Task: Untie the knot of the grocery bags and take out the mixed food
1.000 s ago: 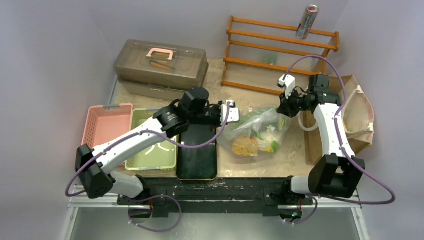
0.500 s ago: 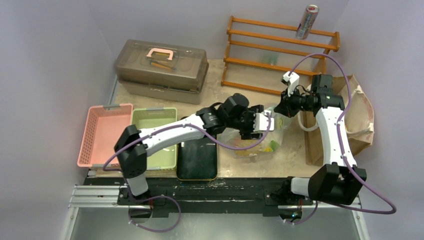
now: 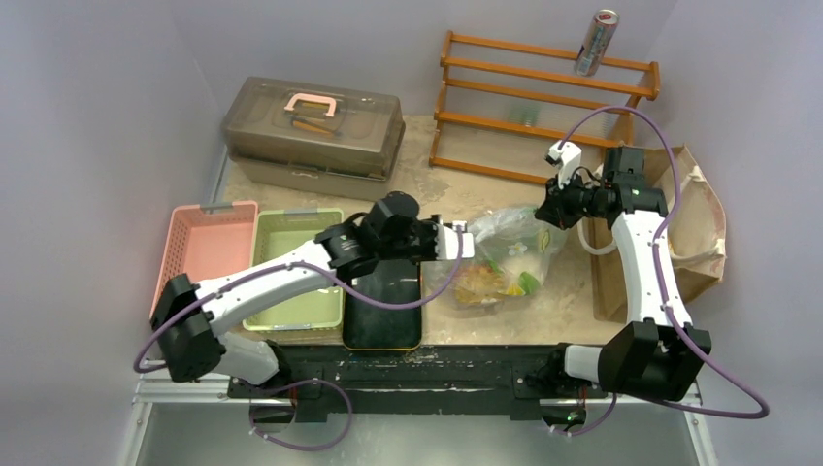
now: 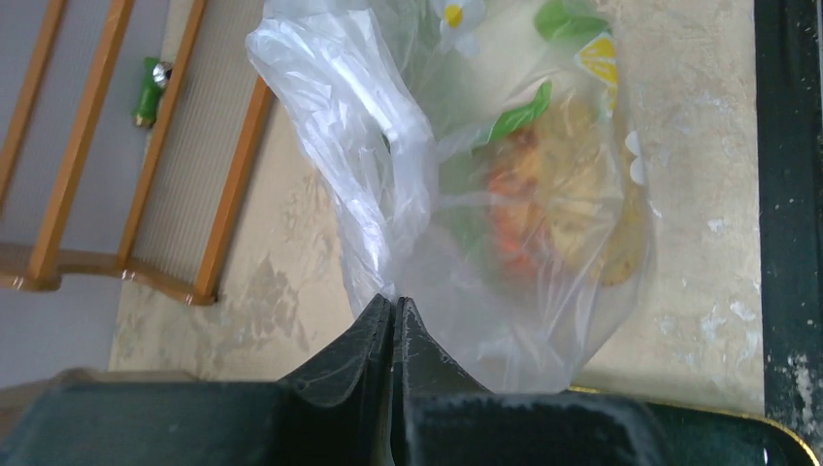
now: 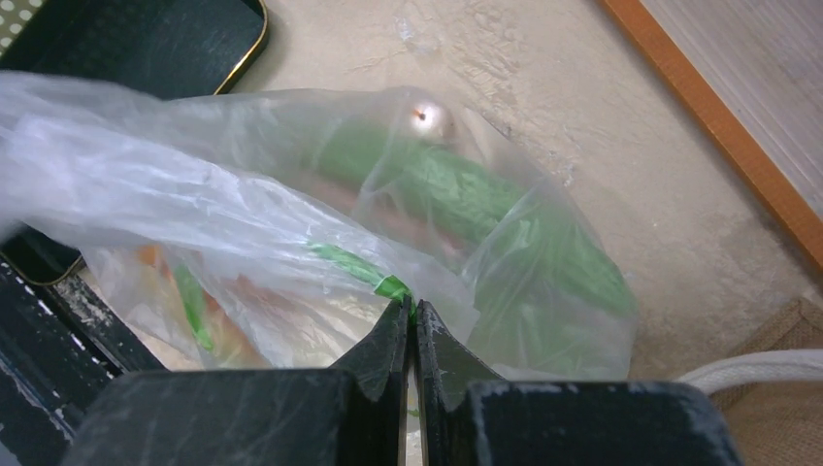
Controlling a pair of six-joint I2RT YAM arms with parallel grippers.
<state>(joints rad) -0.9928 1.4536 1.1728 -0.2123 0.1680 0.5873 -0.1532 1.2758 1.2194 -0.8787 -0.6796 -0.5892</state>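
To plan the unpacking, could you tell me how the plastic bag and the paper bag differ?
The plastic bag is see-through, food showing inside; the paper bag is brown and opaque. The left gripper and right gripper both pinch the plastic bag; nothing holds the paper bag. Both rest on the table.
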